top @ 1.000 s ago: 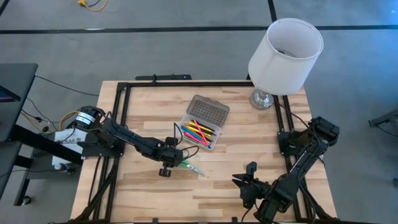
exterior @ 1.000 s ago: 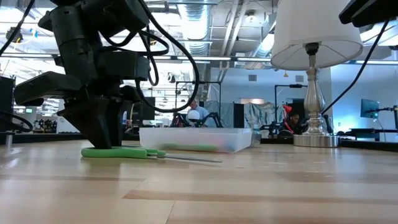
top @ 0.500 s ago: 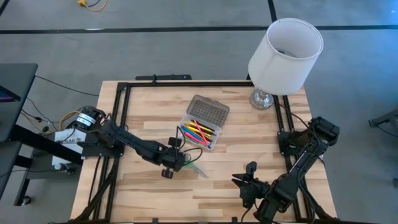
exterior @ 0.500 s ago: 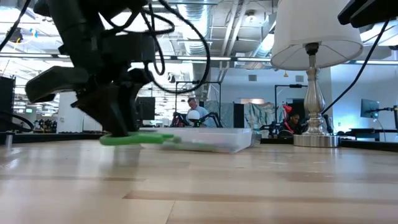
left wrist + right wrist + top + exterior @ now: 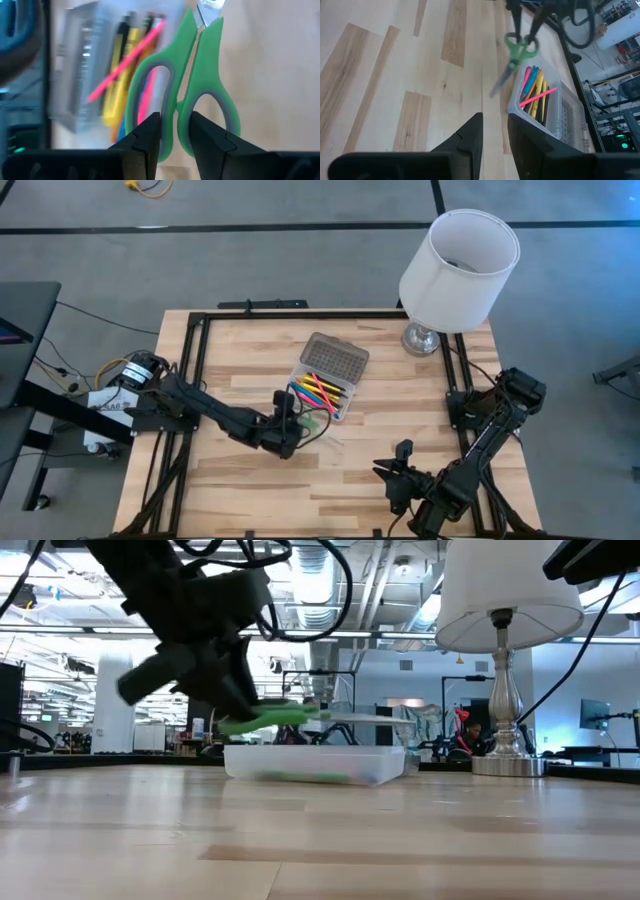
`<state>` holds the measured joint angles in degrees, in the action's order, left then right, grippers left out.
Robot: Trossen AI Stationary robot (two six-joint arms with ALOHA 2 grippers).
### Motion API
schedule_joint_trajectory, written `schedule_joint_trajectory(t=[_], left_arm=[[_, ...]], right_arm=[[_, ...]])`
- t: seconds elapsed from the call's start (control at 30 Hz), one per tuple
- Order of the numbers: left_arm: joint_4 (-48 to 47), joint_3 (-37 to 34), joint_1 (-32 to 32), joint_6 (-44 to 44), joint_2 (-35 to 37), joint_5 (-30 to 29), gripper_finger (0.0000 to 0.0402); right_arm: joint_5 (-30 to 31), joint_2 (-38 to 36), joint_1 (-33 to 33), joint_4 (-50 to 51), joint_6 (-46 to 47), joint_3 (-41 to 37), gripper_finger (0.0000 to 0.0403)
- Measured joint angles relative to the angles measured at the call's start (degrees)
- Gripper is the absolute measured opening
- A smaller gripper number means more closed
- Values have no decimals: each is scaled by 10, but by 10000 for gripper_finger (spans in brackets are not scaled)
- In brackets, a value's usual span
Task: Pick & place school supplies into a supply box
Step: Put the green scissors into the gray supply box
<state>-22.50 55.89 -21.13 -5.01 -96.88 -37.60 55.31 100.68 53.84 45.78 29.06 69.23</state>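
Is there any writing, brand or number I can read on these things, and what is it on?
None can be read.
White label at the left arm's base: dark print, too small to read.
Scissors, box, lamp: no markings show.

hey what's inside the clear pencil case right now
The supply box holds several pens and markers: pink, yellow, blue and orange show, a pink one lying across the others. The scissors are not in it; the left gripper holds them above the table. Whatever lies underneath the pens is covered.
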Motion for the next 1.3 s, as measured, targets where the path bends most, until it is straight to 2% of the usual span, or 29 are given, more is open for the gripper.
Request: schedule_joint_trajectory(t=[0.2, 0.37, 0.63, 0.9, 1.3], left_arm=[[4, 6, 17, -13, 1, -77, 91], [7, 6, 40, -26, 1, -95, 91], [37, 6, 80, -61, 1, -87, 91], [40, 6, 130, -67, 1, -33, 91], [40, 6, 162, -68, 1, -31, 91]], right_arm=[[0, 0, 0, 0, 0, 0, 85], [0, 0, 0, 0, 0, 0, 85], [0, 0, 0, 0, 0, 0, 85], [0, 0, 0, 0, 0, 0, 85], [0, 0, 0, 0, 0, 0, 85]])
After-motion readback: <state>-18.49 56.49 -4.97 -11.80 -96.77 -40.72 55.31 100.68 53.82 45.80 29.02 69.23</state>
